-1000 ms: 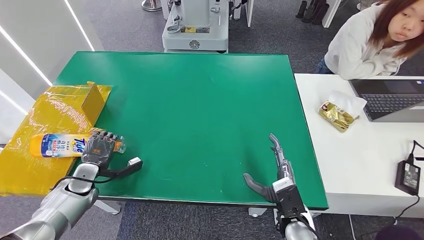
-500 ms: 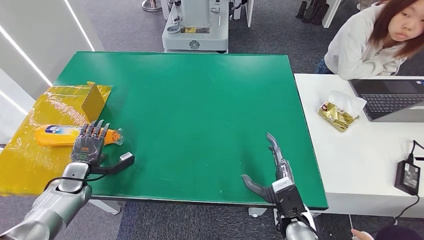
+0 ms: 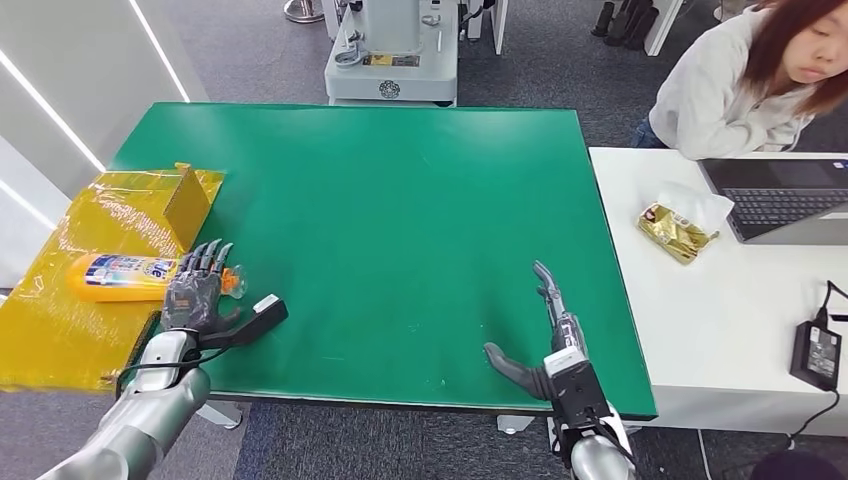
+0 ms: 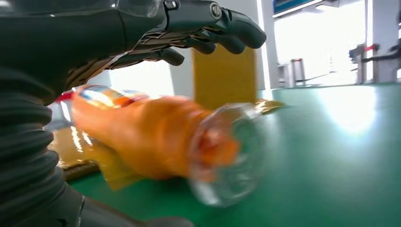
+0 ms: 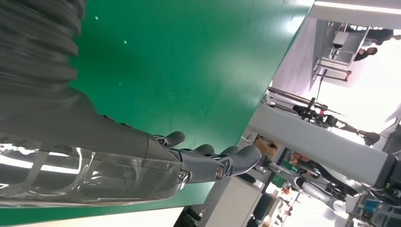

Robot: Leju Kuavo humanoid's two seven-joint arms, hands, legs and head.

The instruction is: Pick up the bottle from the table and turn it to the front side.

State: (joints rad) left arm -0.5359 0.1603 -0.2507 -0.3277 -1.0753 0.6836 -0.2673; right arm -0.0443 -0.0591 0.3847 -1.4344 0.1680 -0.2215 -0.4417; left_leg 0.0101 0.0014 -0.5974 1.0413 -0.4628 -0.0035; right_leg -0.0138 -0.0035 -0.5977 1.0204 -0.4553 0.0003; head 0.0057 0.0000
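Right hand (image 3: 540, 335): at 5 o'clock on the green surface (image 3: 400, 200), fingers spread, holding nothing. Left hand (image 3: 198, 290): at 8 o'clock, fingers spread over the cap end of the bottle (image 3: 125, 276); no closed grip is visible. The bottle lies on its side on the yellow sheet (image 3: 90, 300), at 9 o'clock, label facing up. Judged status: lifting and turning to the front side remain outstanding.
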